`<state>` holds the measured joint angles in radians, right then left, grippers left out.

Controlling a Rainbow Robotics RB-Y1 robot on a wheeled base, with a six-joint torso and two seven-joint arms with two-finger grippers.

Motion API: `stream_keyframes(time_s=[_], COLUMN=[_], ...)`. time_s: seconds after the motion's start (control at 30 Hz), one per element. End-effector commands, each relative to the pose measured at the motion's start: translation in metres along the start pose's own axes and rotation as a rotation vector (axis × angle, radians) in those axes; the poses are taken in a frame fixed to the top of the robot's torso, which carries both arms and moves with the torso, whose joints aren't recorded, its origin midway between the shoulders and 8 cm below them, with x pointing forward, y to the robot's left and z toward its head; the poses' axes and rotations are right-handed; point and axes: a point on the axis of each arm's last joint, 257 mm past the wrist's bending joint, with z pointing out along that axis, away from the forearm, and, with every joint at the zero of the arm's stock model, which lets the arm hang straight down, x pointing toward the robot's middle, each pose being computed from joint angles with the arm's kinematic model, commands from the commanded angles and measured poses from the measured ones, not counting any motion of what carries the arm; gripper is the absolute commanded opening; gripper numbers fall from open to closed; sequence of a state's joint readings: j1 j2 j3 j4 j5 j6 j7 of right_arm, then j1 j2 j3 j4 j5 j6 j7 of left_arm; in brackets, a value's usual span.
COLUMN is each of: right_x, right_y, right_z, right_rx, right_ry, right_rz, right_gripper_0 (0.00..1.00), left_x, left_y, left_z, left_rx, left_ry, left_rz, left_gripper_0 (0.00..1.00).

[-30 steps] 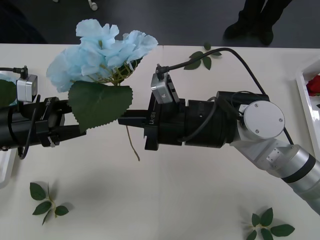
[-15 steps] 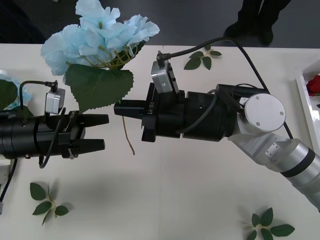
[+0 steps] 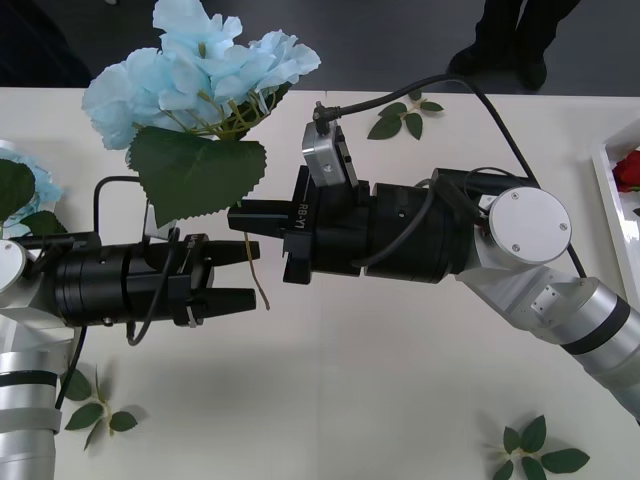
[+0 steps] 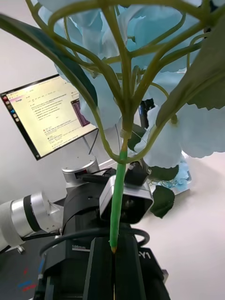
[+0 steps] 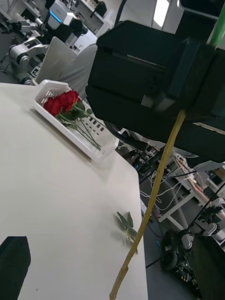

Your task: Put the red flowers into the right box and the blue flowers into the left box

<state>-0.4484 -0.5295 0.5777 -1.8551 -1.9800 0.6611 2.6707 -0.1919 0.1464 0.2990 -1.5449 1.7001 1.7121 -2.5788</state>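
The right tool point(image 3: 238, 218) holds the blue flower point(image 3: 200, 75) above the table point(image 3: 380, 380), with the left tool point(image 3: 245, 275) just below it.

Pretty bright, even overhead light; soft shadows under the leaf sprigs point(image 3: 95, 400) on the white surface point(image 3: 400, 380). Close-up petals point(image 4: 183, 126) look slightly soft.

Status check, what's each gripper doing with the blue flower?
Right gripper shut on blue flower stem, held above table. Left gripper open with the stem's lower end between its fingertips.

a pale blue flower point(image 3: 200, 75) with a big green leaf is held up by its thin stem. red flowers point(image 5: 63, 102) lie in the white right box point(image 5: 101, 151). another blue flower point(image 3: 25, 195) rests at the worktop's left edge.
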Motion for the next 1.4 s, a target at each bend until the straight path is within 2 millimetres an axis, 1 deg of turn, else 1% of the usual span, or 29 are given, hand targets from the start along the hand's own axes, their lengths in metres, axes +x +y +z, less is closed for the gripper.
stream_keyframes(time_s=[0.03,0.1,0.2,0.23,0.27,0.3,0.4,0.47,0.5,0.53,0.7,1.07,1.1,1.13,1.17,1.23,1.27,1.4], right_x=[-0.012,-0.010,-0.010,-0.010,-0.010,-0.010,-0.010,-0.010,-0.010,-0.010,-0.010,-0.010,-0.010,-0.010,-0.010,-0.010,-0.010,-0.010], right_y=[0.006,0.005,0.005,0.005,0.005,0.005,0.005,0.005,0.005,0.005,0.005,0.005,0.005,0.005,0.005,0.005,0.005,0.005], right_z=[0.000,-0.001,-0.001,-0.001,-0.001,-0.001,-0.001,-0.001,-0.001,-0.001,-0.001,-0.001,-0.001,-0.001,-0.001,-0.001,-0.001,-0.001], right_rx=[-0.019,-0.017,-0.017,-0.017,-0.017,-0.017,-0.017,-0.017,-0.017,-0.017,-0.017,-0.017,-0.017,-0.017,-0.017,-0.017,-0.017,-0.017], right_ry=[-0.001,0.004,0.004,0.004,0.004,0.004,0.004,0.004,0.004,0.004,0.004,0.004,0.004,0.004,0.004,0.004,0.004,0.004], right_rz=[-0.056,-0.054,-0.054,-0.054,-0.054,-0.054,-0.054,-0.054,-0.054,-0.054,-0.054,-0.054,-0.054,-0.054,-0.054,-0.054,-0.054,-0.054], right_gripper_0=[0.00,0.00,0.00,0.00,0.00,0.00,0.00,0.00,0.00,0.00,0.00,0.00,0.04,0.50,0.80,0.98,1.00,1.00], left_x=[-0.008,-0.008,-0.010,-0.010,-0.011,-0.011,-0.011,-0.011,-0.011,-0.012,-0.013,-0.015,-0.015,-0.015,-0.016,-0.016,-0.017,-0.020], left_y=[-0.001,-0.001,-0.002,-0.003,-0.003,-0.004,-0.005,-0.005,-0.005,-0.005,-0.005,-0.003,-0.002,-0.003,-0.002,-0.002,-0.001,0.002], left_z=[0.014,0.021,0.026,0.027,0.029,0.030,0.031,0.032,0.032,0.032,0.033,0.027,0.026,0.025,0.024,0.023,0.022,0.017], left_rx=[0.010,0.017,0.023,0.026,0.031,0.033,0.038,0.039,0.039,0.040,0.040,0.027,0.025,0.024,0.022,0.018,0.016,0.001], left_ry=[-0.004,-0.009,-0.010,-0.008,-0.006,-0.005,-0.005,-0.005,-0.006,-0.007,-0.010,-0.023,-0.023,-0.026,-0.028,-0.033,-0.034,-0.042], left_rz=[0.096,0.095,0.101,0.103,0.105,0.106,0.109,0.115,0.116,0.118,0.127,0.133,0.133,0.132,0.133,0.132,0.132,0.135], left_gripper_0=[1.00,1.00,0.99,0.94,0.66,0.58,0.21,0.06,0.02,0.00,0.00,0.00,0.00,0.00,0.00,0.00,0.00,0.00])
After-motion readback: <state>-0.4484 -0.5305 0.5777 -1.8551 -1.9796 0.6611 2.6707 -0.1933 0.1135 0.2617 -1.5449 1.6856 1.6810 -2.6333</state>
